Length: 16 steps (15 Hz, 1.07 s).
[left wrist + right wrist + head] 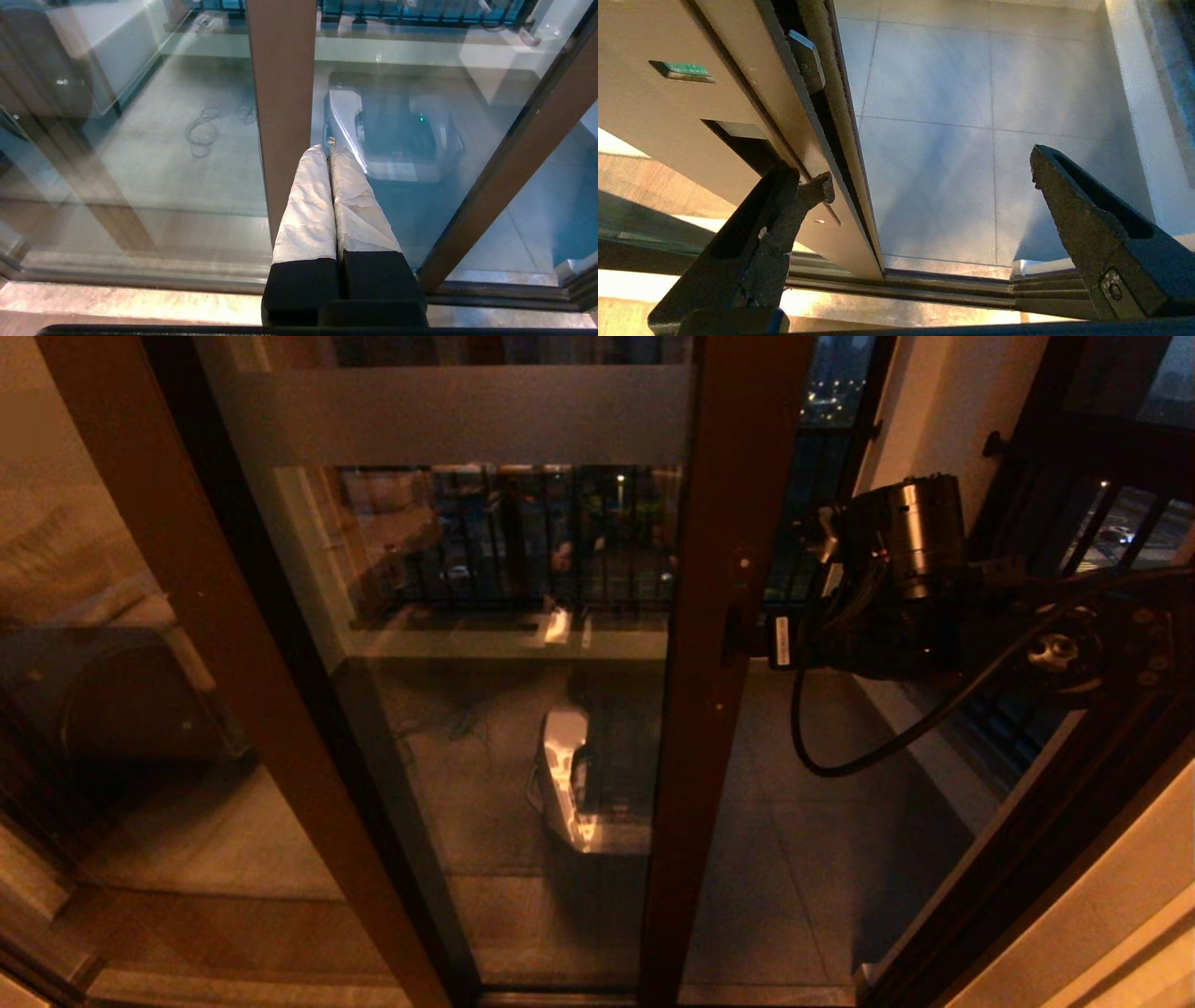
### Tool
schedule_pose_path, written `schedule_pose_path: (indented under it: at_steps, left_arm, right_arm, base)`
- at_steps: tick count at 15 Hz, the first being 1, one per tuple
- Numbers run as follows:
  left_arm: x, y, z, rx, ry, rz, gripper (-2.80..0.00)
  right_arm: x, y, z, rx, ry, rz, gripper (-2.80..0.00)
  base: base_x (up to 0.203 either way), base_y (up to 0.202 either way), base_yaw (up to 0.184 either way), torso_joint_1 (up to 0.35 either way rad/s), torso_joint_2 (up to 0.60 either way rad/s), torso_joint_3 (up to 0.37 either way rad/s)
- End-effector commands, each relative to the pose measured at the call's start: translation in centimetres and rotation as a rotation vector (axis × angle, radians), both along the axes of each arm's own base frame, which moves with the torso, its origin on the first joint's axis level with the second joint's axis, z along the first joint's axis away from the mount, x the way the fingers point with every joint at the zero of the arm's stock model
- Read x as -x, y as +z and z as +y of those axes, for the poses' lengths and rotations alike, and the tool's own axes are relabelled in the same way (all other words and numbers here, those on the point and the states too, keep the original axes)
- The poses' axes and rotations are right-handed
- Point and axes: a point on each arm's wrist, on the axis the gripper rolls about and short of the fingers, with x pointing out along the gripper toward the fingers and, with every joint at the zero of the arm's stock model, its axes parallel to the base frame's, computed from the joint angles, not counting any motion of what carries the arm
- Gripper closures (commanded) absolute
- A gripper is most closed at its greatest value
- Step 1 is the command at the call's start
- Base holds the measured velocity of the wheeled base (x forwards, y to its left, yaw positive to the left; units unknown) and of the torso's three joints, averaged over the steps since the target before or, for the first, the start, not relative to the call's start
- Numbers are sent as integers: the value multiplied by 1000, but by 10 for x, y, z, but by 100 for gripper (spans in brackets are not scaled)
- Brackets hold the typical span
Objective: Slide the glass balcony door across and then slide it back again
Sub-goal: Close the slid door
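Observation:
The glass balcony door (709, 569) has a reddish-brown frame and a frosted band near its top. It stands partway across, with a gap to the balcony on its right. My right gripper (761, 649) is at the stile's edge, level with the small dark handle. In the right wrist view this gripper (929, 182) is open. One finger (794, 205) rests against the stile face (691, 107) beside the recessed handle (738, 140), and the other finger (1069, 200) hangs in the gap. My left gripper (327, 148) is shut and empty, its white-wrapped fingers pointing at glass beside a brown upright (280, 93).
The floor track (952, 289) runs along the threshold below the door. A white wall (943, 411) and dark railing (1102, 513) close the balcony on the right. A cable (840, 747) loops down from the right arm. A pale box shape (392, 135) shows through or in the glass.

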Motion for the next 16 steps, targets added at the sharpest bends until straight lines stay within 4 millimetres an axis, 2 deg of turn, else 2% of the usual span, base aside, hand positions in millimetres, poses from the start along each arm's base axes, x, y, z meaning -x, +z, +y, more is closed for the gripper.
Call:
schedule_pose_path:
  at_steps: [1,7,16]
  left_arm:
    - [0,0,0,0,1,2,0]
    - [0,0,0,0,0,2,0]
    - [0,0,0,0,0,2,0]
  right_arm:
    - [0,-1,-3,2,-8,2,-280]
    - [-1,-3,-10,11,-23,9,-280]
    - [-5,0,-34,13,-44,-8,-280]
  base:
    - [0,0,0,0,0,0]
    - [0,0,0,0,0,0]
    - [0,0,0,0,0,0]
